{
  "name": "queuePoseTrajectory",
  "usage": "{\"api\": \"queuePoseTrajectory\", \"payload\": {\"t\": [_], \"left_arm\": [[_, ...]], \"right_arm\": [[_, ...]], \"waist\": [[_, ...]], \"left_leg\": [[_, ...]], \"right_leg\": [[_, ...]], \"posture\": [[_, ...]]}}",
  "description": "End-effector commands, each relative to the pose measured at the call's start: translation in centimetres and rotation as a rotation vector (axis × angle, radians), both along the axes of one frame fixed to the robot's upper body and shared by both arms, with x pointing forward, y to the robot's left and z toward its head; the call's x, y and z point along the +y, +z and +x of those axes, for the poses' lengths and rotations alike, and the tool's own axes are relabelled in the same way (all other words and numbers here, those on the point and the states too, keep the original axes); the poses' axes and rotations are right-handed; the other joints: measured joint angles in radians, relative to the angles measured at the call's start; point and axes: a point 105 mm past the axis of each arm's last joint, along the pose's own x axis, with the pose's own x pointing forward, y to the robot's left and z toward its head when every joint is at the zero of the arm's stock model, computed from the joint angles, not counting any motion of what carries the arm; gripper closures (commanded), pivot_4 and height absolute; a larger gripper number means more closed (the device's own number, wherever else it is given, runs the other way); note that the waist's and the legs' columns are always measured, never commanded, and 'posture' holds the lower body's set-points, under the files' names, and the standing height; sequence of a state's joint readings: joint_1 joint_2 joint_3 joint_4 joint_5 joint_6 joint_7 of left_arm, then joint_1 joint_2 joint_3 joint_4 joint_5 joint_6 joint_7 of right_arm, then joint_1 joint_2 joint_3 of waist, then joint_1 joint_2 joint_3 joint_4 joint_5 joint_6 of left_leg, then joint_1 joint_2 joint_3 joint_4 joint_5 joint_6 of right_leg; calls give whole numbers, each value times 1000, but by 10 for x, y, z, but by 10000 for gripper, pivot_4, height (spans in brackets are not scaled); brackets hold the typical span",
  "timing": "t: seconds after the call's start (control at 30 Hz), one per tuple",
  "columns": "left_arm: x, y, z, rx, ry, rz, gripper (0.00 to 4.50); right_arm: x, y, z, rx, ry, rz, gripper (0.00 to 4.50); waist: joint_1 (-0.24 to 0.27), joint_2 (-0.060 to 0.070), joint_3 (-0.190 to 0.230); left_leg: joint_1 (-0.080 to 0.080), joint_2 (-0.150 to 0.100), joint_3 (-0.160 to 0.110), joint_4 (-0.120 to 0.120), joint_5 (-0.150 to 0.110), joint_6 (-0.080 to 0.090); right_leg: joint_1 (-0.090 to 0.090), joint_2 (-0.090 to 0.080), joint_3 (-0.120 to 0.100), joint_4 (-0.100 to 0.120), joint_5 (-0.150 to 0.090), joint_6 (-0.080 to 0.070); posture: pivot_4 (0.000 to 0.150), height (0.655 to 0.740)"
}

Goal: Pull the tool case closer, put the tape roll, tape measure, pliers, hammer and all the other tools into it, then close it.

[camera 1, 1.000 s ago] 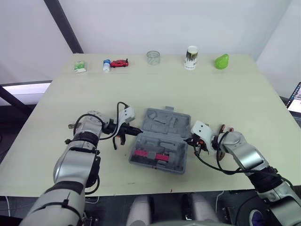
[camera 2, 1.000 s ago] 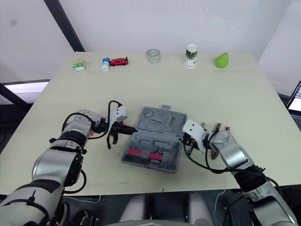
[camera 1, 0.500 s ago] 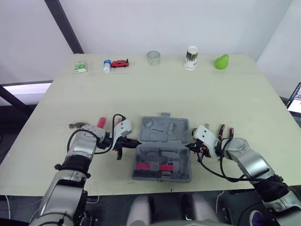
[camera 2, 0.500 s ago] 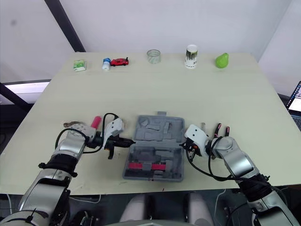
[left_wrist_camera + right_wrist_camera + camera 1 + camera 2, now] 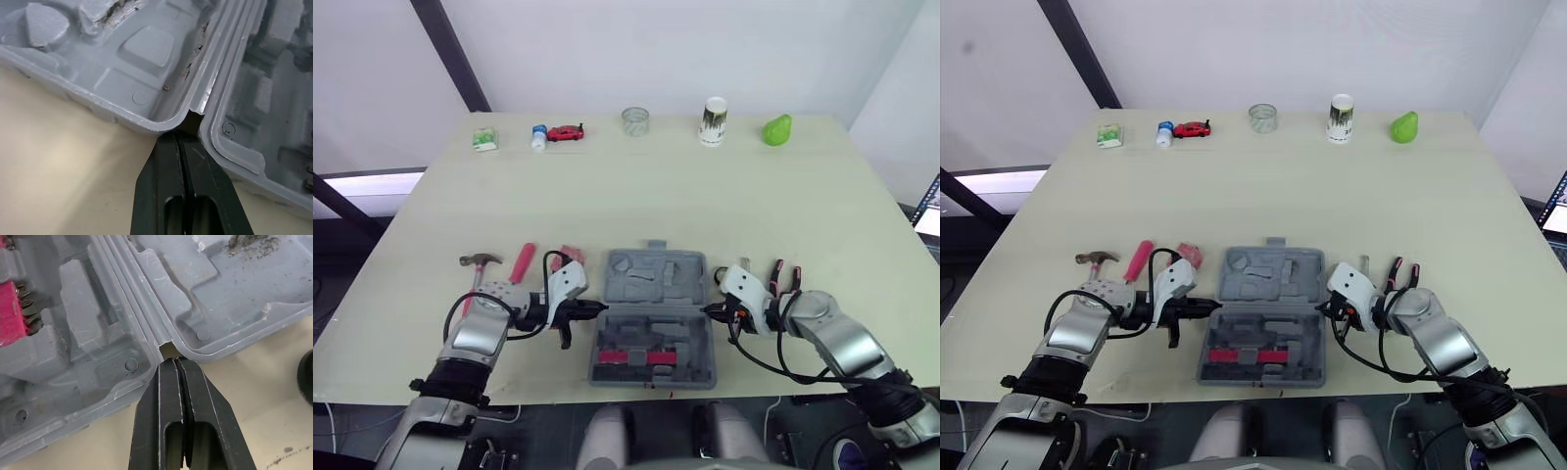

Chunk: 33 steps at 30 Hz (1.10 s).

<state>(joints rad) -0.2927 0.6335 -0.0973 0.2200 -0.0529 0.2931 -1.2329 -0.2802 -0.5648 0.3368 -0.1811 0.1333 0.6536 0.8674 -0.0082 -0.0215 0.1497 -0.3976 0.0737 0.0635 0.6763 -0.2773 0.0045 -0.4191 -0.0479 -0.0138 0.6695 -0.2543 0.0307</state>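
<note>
The grey tool case (image 5: 651,294) lies open near the table's front edge, with a red bit strip (image 5: 634,357) in its near half. My left gripper (image 5: 597,307) is shut, its tips pressed into the notch at the left end of the case's hinge (image 5: 188,120). At the right end of the hinge (image 5: 164,346), my right gripper (image 5: 707,311) is likewise shut and wedged in. A hammer (image 5: 494,266) with a red handle lies left of the case, a small pink tool (image 5: 570,255) beside it. Red-handled pliers (image 5: 784,274) lie to the right. A clear glass cup (image 5: 634,120) stands at the far edge.
Along the far edge stand a green box (image 5: 483,140), a small bottle (image 5: 538,136), a red toy car (image 5: 566,132), a white cup (image 5: 713,120) and a green pear-shaped object (image 5: 775,128). Bare tabletop (image 5: 656,196) lies between these and the case.
The case has slid toward the front edge and turned square to it, both grippers moving with it at the hinge ends. The hammer and pink tool now show beside the left arm.
</note>
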Motion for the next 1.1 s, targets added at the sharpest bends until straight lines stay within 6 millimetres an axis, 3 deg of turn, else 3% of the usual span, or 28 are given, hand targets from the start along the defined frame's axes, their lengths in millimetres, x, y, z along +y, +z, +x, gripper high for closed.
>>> {"api": "queuePoseTrajectory", "payload": {"t": [0.03, 0.73, 1.1], "left_arm": [[-14, -3, -6, 9, -39, -24, 45000], [-31, -5, -19, 18, -94, -41, 45000], [-26, -6, -24, 25, -83, -38, 45000]], "right_arm": [[0, 12, -2, -28, 12, 29, 44853], [-12, 8, -10, -2, -20, 19, 44853], [-9, 6, -16, 25, -2, 21, 44853]], "waist": [[2, 0, 0], [5, 0, 0], [5, 0, 0]], "left_leg": [[0, 0, 0, 0, 0, 0], [0, 0, 0, 0, 0, 0], [0, 0, 0, 0, 0, 0]], "right_leg": [[0, 0, 0, 0, 0, 0], [0, 0, 0, 0, 0, 0], [0, 0, 0, 0, 0, 0]], "posture": [[1500, 7400], [1500, 7400], [1500, 7400]]}}
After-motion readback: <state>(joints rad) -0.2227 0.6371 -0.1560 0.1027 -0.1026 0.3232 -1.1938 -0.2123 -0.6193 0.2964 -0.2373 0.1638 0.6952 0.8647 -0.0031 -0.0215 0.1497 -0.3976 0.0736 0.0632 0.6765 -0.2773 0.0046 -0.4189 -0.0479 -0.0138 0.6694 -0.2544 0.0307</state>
